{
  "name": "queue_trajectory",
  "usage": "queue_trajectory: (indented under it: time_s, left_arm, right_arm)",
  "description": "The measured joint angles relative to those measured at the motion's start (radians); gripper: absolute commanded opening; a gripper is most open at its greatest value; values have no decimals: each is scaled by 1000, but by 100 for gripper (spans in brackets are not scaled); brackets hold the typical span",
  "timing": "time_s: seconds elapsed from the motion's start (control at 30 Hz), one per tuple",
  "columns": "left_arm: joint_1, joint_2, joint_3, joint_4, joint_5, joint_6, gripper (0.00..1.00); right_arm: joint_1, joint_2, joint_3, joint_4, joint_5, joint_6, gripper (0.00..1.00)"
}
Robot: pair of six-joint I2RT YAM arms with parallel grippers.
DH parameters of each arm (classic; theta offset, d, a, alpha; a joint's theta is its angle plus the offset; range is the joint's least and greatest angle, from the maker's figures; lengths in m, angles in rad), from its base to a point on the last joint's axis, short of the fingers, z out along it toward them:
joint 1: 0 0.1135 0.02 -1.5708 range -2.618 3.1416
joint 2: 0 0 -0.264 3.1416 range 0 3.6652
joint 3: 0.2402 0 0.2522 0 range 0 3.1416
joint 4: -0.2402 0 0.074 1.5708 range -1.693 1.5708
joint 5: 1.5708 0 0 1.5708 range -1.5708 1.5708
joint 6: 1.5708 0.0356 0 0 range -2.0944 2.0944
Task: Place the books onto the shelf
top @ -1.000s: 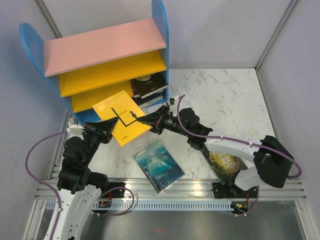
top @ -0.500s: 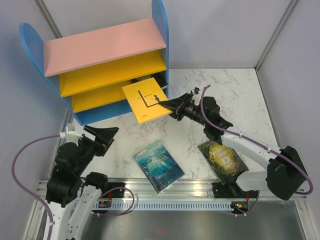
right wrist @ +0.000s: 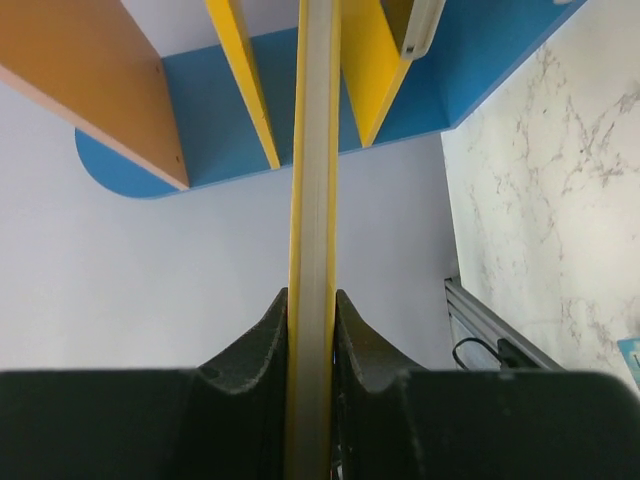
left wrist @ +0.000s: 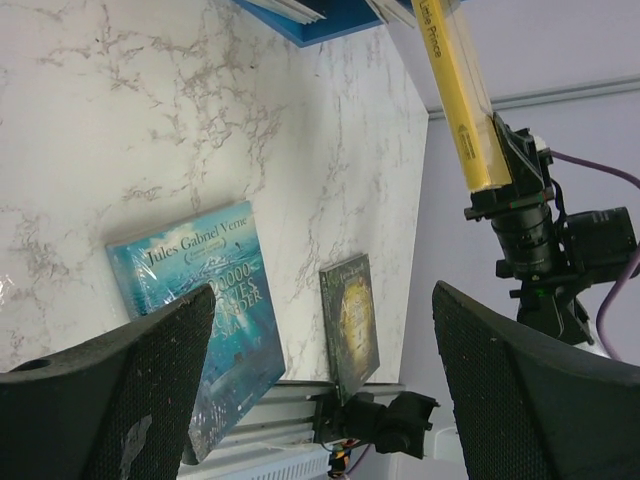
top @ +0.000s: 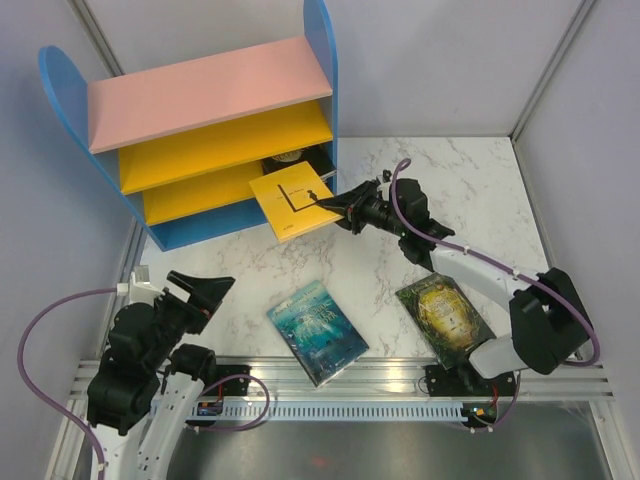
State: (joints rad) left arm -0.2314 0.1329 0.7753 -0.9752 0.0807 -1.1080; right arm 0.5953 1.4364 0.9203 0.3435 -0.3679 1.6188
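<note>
Yellow book [top: 292,203] is clamped by its edge in the right claw [top: 340,208], likely angled to slide into the shelf [top: 210,90]; left claw [top: 215,293] spread wide, empty.

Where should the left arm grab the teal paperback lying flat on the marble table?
On the teal paperback, take the near corner, which seems to jut past the marble table edge over the metal rail. Come in low from the near side with the open left gripper, one finger under, one over. Elsewhere it lies flat and thin, leaving no gap.
</note>
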Motion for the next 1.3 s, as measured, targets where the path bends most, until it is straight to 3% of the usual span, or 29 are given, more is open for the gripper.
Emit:
queue_trajectory:
  time_s: [0.67, 0.73, 0.77, 0.8, 0.9, 1.3]
  left_arm:
    - [0, -43, 20, -94, -10, 21, 89]
    - [0, -43, 23, -96, -16, 23, 89]
    - [0, -43, 25, -96, -20, 25, 89]
    - [0, -43, 27, -97, -23, 27, 89]
    - [0, -39, 32, -97, -25, 34, 89]
    - [0, -27, 26, -100, -27, 41, 88]
  right_arm:
    - [-123, 457, 399, 66, 3, 23, 1]
    - [-130, 514, 444, 67, 9, 23, 12]
    - [-135, 542, 462, 71, 9, 23, 30]
    - [-138, 564, 475, 83, 8, 26, 41]
    - [-150, 591, 472, 113, 1, 48, 58]
    - [-177, 510, 308, 237, -47, 80, 62]
